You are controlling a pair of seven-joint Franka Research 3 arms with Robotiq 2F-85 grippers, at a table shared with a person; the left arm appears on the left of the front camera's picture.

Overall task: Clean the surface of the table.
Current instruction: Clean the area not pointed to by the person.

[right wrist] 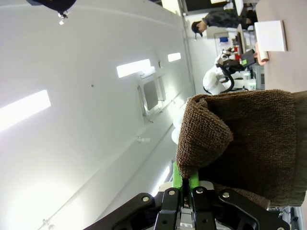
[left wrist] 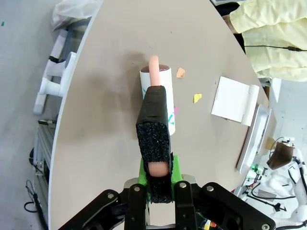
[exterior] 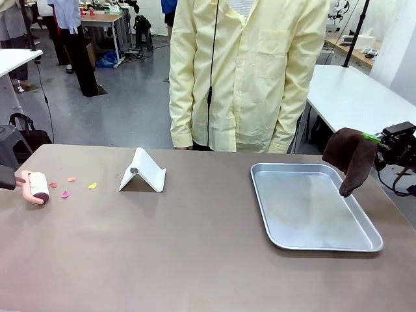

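The taupe-brown table (exterior: 195, 247) carries small pink, orange and yellow scraps (exterior: 71, 186) near its left end. Beside them lies a lint roller (exterior: 36, 186) with a white roll and a pink handle. My left gripper (exterior: 8, 178) is shut on that handle at the table's left edge. In the left wrist view the roller (left wrist: 158, 91) points away from the gripper (left wrist: 156, 165), with scraps (left wrist: 181, 72) just past it. My right gripper (exterior: 385, 139) is shut on a brown cloth (exterior: 351, 157), which hangs over the tray's right rim. The cloth (right wrist: 249, 143) drapes over the gripper (right wrist: 186, 184).
A shiny silver tray (exterior: 273, 227) lies on the right half of the table. A white folded stand (exterior: 143, 171) stands left of centre. A person in a pale yellow coat (exterior: 247, 71) stands at the far edge. White-topped tables stand behind.
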